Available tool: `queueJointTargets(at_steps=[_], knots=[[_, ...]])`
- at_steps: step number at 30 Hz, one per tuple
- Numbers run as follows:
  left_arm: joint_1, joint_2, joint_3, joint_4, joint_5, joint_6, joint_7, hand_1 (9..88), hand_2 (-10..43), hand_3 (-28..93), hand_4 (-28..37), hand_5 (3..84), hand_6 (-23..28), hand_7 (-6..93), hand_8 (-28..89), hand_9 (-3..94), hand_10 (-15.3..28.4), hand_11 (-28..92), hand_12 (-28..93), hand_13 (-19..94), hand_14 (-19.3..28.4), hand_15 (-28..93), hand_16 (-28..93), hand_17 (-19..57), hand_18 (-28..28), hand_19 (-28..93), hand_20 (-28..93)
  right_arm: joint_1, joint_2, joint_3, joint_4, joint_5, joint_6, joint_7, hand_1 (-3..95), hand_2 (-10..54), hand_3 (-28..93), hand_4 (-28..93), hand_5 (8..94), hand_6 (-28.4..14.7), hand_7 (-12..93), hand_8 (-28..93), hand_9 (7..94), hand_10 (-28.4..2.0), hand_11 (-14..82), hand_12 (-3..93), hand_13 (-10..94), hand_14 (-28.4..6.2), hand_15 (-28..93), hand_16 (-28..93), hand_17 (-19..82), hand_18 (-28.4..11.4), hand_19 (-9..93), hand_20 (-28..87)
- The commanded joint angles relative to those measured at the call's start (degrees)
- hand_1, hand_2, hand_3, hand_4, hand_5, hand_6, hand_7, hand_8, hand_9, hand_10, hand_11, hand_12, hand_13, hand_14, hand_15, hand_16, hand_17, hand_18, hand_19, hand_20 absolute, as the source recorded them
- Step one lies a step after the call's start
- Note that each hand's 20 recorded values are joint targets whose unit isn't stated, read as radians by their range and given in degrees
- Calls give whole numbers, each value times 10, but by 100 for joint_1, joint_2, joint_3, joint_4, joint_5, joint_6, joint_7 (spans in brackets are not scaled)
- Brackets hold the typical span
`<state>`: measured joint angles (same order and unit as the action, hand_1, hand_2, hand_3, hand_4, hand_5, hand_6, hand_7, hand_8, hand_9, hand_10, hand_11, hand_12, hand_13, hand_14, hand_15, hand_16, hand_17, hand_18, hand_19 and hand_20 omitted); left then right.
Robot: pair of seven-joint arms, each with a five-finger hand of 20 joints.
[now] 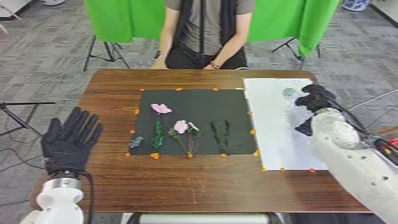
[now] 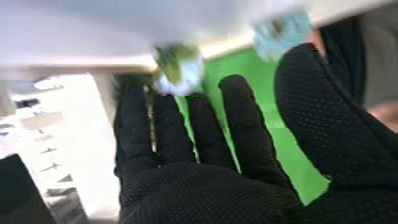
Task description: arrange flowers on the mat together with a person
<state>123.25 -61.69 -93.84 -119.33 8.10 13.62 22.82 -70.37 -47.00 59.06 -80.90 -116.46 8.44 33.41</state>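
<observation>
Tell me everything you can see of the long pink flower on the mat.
The long pink flower lies flat on the dark mat, its open bloom at the far end and its green, leafy-looking stem running toward the robot. It may be artificial. A shorter flower lies to its right. No hand touches it.

The surface (image 1: 195, 187) is smooth brown wood; the mat (image 1: 197, 102), matt black; the sheet (image 1: 268, 115), paper-like; the backdrop (image 1: 124, 20), green cloth; the right hand (image 1: 314, 100), rough-textured fabric.

We have two pink flowers (image 1: 161, 108), a small bluish sprig (image 1: 135, 143) and dark green stems (image 1: 216, 135) on the black mat (image 1: 197, 104), our left hand (image 1: 66, 150) well left of them, our right hand (image 1: 314, 100) beside the white sheet's (image 1: 267, 110) right edge.
</observation>
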Motion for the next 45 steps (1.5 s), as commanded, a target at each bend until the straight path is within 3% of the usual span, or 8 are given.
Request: queueJointTargets(at_steps=[1, 6, 10, 15, 24, 31, 41, 45], knots=[[-31, -16, 83, 80, 30, -52, -164, 244, 161, 740, -283, 446, 84, 93, -95, 380, 132, 167, 50, 300, 149, 261, -71, -47, 153, 391, 77, 319, -3, 53, 87, -208, -892, 360, 395, -4, 827, -282, 394, -35, 187, -144, 347, -147, 117, 86, 371, -133, 150, 144, 163, -173, 564, 94], [-24, -8, 63, 80, 22, -70, -184, 245, 161, 738, -283, 447, 84, 94, -94, 381, 132, 167, 50, 301, 149, 262, -71, -47, 154, 391, 78, 83, -55, 153, -79, -599, -1522, 302, 509, -55, 813, -282, 470, -13, 201, -151, 497, -126, 189, 149, 518, -101, 353, 186, 245, -174, 689, 175], [-68, 38, 84, 104, 10, -59, -173, 245, 161, 738, -283, 447, 84, 95, -95, 383, 132, 166, 49, 302, 149, 262, -71, -47, 154, 391, 78, -87, 4, 53, -153, -790, -1292, 218, 611, -93, 714, -283, 561, 7, 237, -161, 597, -104, 206, 273, 594, -62, 359, 337, 306, -152, 684, 256], [-19, 25, 67, 94, 1, -74, -156, 247, 162, 736, -283, 448, 84, 96, -95, 385, 132, 166, 50, 302, 149, 262, -71, -47, 154, 391, 78, -291, 105, 78, -462, -920, -949, -15, 641, -95, 675, -283, 661, 12, 358, -51, 752, -97, 167, 443, 668, -68, 404, 407, 343, -169, 724, 329], [85, 5, 10, 43, 1, -43, -128, 246, 162, 738, -283, 449, 84, 97, -95, 386, 132, 166, 50, 303, 149, 264, -70, -51, 157, 395, 81, -388, 393, 2, -1495, -1260, -205, -505, 639, -95, 692, -283, 698, 10, 395, -39, 790, -101, 175, 466, 697, -70, 399, 426, 353, -176, 732, 339], [113, 18, 6, 12, -5, 15, -107, 246, 162, 738, -283, 448, 85, 96, -95, 385, 131, 165, 50, 307, 151, 269, -68, -52, 159, 399, 83, 180, -131, -437, -1837, -1032, -1269, -1498, 635, -95, 693, -283, 690, 19, 398, -41, 787, -96, 168, 478, 689, -66, 399, 442, 348, -164, 727, 339], [43, 92, 97, 40, -30, -8, -141, 248, 160, 739, -283, 442, 83, 97, -96, 369, 128, 166, 50, 308, 150, 270, -69, -52, 161, 400, 85, 766, -752, -1608, -1440, -1307, -1682, -1930, 617, -95, 711, -283, 691, 23, 396, -63, 787, -94, 155, 473, 657, -67, 425, 456, 337, -156, 715, 338], [29, 28, 81, 36, 21, -1, -207, 248, 160, 739, -283, 442, 84, 96, -96, 368, 127, 166, 50, 307, 150, 268, -69, -52, 161, 400, 85, 921, -859, -1962, -1300, -1615, -1719, -1958, 617, -95, 717, -283, 696, 23, 401, -61, 792, -94, 164, 481, 643, -74, 462, 476, 336, -157, 715, 339]])
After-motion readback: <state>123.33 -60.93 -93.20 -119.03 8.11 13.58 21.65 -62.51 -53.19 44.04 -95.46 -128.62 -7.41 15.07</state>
